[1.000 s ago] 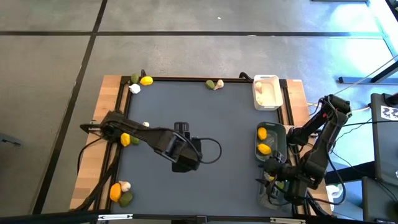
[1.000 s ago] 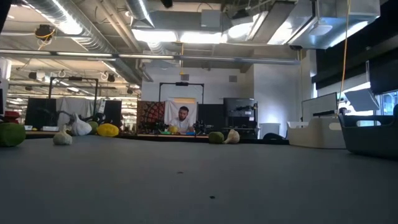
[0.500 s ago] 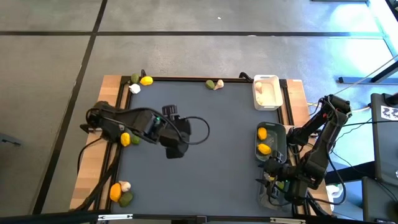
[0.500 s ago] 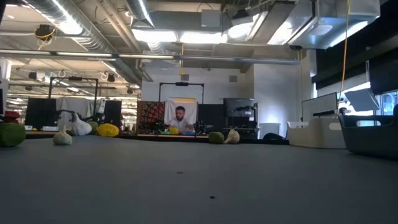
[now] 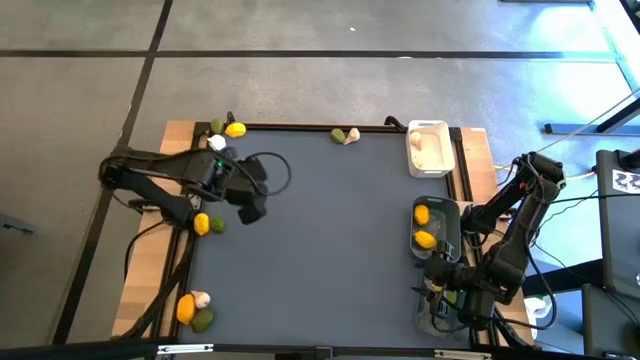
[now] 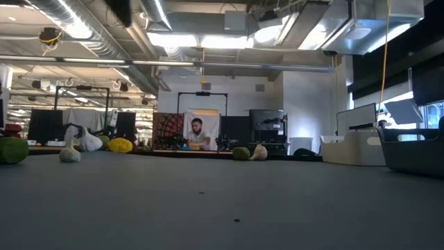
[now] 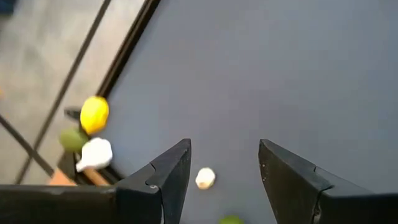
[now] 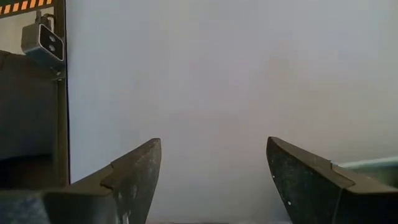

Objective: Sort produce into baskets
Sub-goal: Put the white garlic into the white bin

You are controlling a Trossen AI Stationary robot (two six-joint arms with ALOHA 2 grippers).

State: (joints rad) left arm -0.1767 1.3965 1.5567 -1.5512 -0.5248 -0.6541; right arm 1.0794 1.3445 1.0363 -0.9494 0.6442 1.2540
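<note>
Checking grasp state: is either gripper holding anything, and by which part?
Nothing held. Left gripper is open and empty above the mat; right gripper is open and empty too.

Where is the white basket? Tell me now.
In the high view the white basket sits at the table's far right corner, just beyond the dark basket holding two lemons, on the right arm's side.

Grey floor [image 5: 300, 30] around the table; ceiling lights [image 6: 187, 38] over a person at a desk [image 6: 196, 133]
</note>
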